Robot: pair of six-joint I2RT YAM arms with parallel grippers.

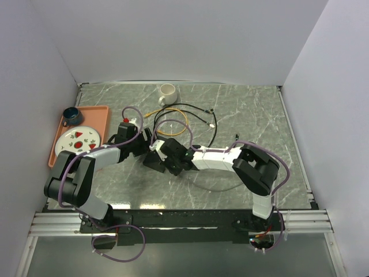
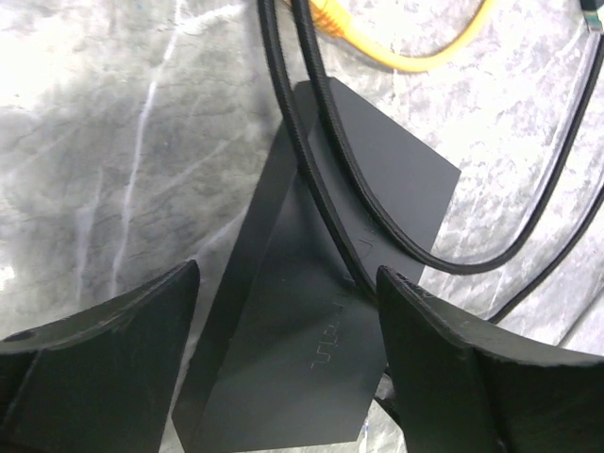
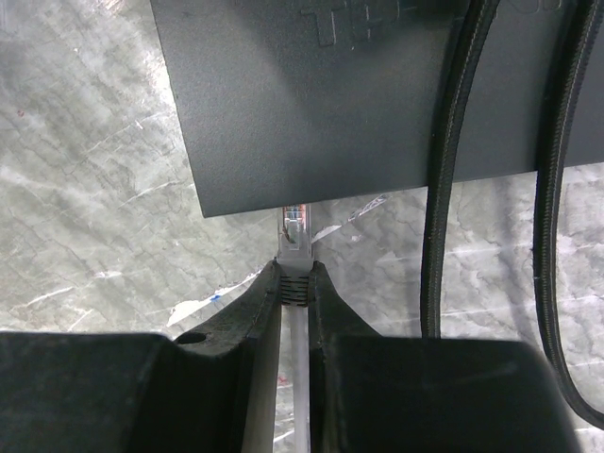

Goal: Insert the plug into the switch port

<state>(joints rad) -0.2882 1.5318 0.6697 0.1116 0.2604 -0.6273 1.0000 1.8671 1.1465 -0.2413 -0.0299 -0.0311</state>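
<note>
On the marble-patterned table [image 1: 248, 109], an orange tray [image 1: 101, 112] with a plate [image 1: 79, 139] and a blue cup [image 1: 72, 115] sits at the far left of the top view, well apart from the work. A white mug [image 1: 167, 94] stands at upper centre.

Just left of centre, the left gripper [image 2: 288, 274] hangs over the black box [image 2: 311, 311] with its fingers [image 2: 113, 349] wide apart, one on each side of the box. Whether they touch its sides cannot be told from the wrist view. Two black cables [image 2: 326, 160] lie across the box's top, and a yellow cable [image 2: 415, 58] curls beyond it.

To the right, the right gripper [image 3: 294, 269] is clamped on the clear plug [image 3: 293, 226], fingers pressed together around its rear. The plug's nose sits at the box's near narrow edge, near the centre of the right wrist view. The switch port lies in that edge (the socket itself is hidden by the box's top face), so whether the nose has entered cannot be told.

The step in hand looks like the insertion itself, with approach and alignment apparently done. The next move likely calls for a straight push along the plug's axis, held level. The box probably needs bracing from the left so it does not slide away. A slight skew could jam the plug against the port's rim.
</note>
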